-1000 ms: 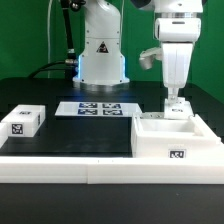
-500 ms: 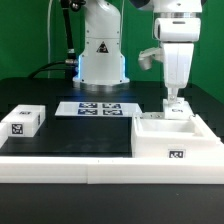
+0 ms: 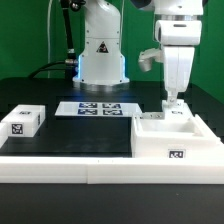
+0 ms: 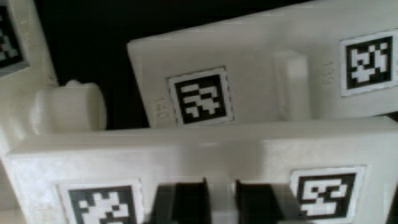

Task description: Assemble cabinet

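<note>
Gripper [image 3: 172, 103] stood at the cabinet's [image 3: 160, 146] rear wall. Only the wrist view showed its fingers [image 4: 183, 205] closed on a tagged panel [image 4: 201, 98].

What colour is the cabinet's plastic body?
White; the cabinet shows best in the exterior view.

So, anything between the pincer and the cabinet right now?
Yes, the white tagged part it grips. The pincer hangs directly over the far wall of the cabinet, on the exterior view's right, with that part between them.
</note>
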Motion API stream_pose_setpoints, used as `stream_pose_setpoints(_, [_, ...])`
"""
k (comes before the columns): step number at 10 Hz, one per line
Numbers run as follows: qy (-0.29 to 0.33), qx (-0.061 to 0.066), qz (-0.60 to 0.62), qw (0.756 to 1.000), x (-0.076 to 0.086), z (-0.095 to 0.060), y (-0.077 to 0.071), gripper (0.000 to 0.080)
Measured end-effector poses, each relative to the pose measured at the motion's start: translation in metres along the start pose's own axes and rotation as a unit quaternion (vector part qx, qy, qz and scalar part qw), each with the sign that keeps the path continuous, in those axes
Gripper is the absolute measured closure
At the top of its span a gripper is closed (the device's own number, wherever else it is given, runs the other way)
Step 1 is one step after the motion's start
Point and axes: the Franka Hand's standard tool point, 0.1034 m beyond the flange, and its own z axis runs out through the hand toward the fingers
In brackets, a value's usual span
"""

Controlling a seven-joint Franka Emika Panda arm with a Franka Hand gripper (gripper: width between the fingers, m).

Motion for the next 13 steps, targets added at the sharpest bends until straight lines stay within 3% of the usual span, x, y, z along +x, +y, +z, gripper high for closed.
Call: stream_pose_setpoints(13, [0.001,-0.003,0.003,1.000,0.0021,-0.0032,-0.0014,0.0731])
